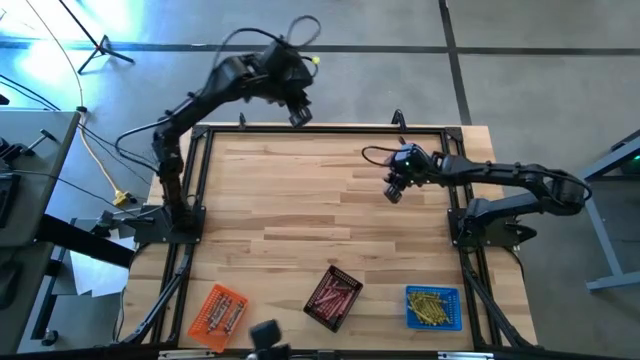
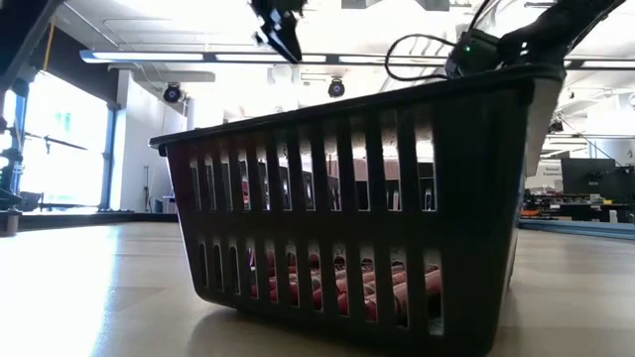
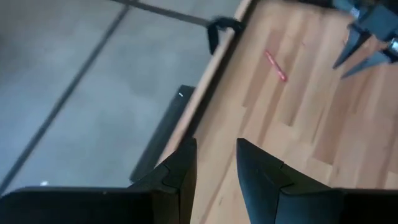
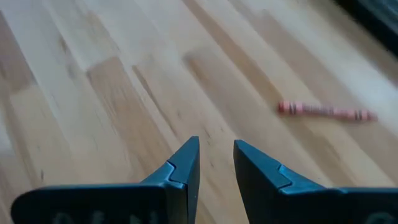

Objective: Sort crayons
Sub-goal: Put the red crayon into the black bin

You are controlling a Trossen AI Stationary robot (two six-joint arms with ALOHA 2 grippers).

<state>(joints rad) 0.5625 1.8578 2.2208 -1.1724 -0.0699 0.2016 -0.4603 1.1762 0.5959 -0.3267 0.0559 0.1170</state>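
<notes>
One red crayon (image 4: 326,112) lies flat on the bare wooden table, near the far edge; it also shows in the left wrist view (image 3: 275,65). My right gripper (image 1: 393,190) hovers above the table a short way from it, fingers slightly apart and empty (image 4: 216,163). My left gripper (image 1: 300,113) hangs high over the table's far edge, fingers slightly apart and empty (image 3: 216,165). Near the front edge stand an orange tray (image 1: 218,315) with crayons, a black tray (image 1: 333,297) with red and pink crayons (image 2: 347,288), and a blue tray (image 1: 432,307) with yellow crayons.
A black metal frame (image 1: 320,128) runs along the table's far and side edges, with a clamp (image 3: 219,30) at the far edge near the crayon. The middle of the table (image 1: 300,220) is bare wood. The black tray's slotted wall (image 2: 466,198) fills the low view.
</notes>
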